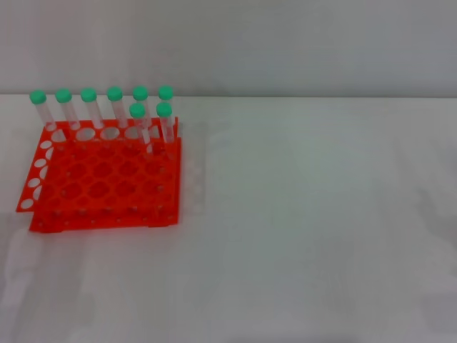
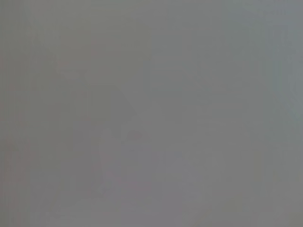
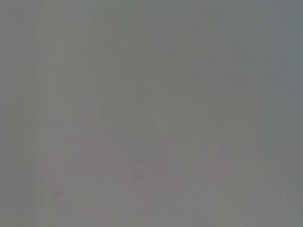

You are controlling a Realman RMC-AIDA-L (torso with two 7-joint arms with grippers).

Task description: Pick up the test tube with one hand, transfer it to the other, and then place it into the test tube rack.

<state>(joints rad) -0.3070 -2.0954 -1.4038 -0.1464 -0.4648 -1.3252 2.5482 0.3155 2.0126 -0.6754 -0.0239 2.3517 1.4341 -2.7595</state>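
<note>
The orange-red test tube rack (image 1: 107, 182) stands on the white table at the left in the head view. Several clear tubes with green caps stand upright in its far rows: a back row from the left tube (image 1: 41, 107) to the right tube (image 1: 166, 100), and two more in front at the right end (image 1: 164, 121). No tube lies loose on the table. Neither gripper shows in the head view. Both wrist views show only a flat grey field with nothing to tell apart.
The white table (image 1: 307, 214) stretches to the right of the rack and in front of it. A pale wall (image 1: 285, 43) rises behind the table's far edge.
</note>
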